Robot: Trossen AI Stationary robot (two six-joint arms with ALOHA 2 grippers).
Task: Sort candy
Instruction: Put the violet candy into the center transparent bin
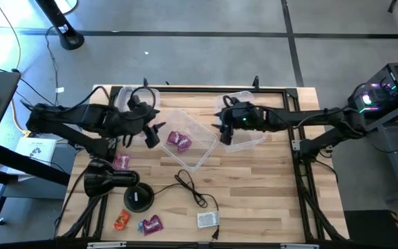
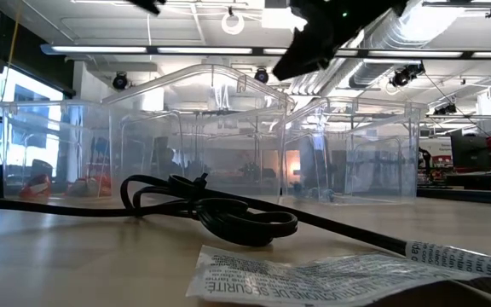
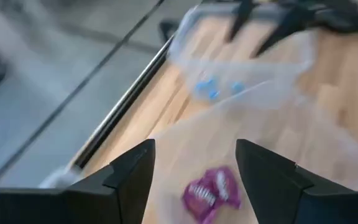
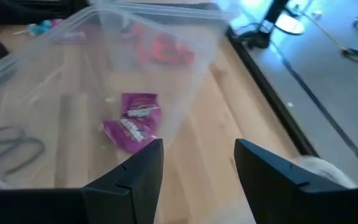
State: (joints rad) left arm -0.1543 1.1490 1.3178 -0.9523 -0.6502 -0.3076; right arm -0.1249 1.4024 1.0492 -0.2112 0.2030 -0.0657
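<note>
Three clear bins stand across the table's far half. The middle bin [image 1: 200, 153] holds two purple candies [image 1: 178, 140]; they show again as purple candies [image 4: 132, 121] in the right wrist view. My left gripper [image 1: 155, 133] hangs open over that bin's left part, and a purple candy [image 3: 211, 193] lies in the bin below its fingers. My right gripper [image 1: 221, 133] stands open between the middle bin and the right bin [image 1: 249, 140], touching nothing. Blue candies [image 3: 213, 87] lie in the right bin, and orange-red candies [image 4: 163, 50] lie in the left bin [image 1: 119, 97].
Loose candy lies on the table's near left: a purple one [image 1: 121, 162], an orange one [image 1: 121, 220] and a purple-blue pair [image 1: 150, 225]. A black cable [image 1: 188, 183] runs to a small white label [image 1: 208, 219]. A black round object [image 1: 138, 198] sits near them.
</note>
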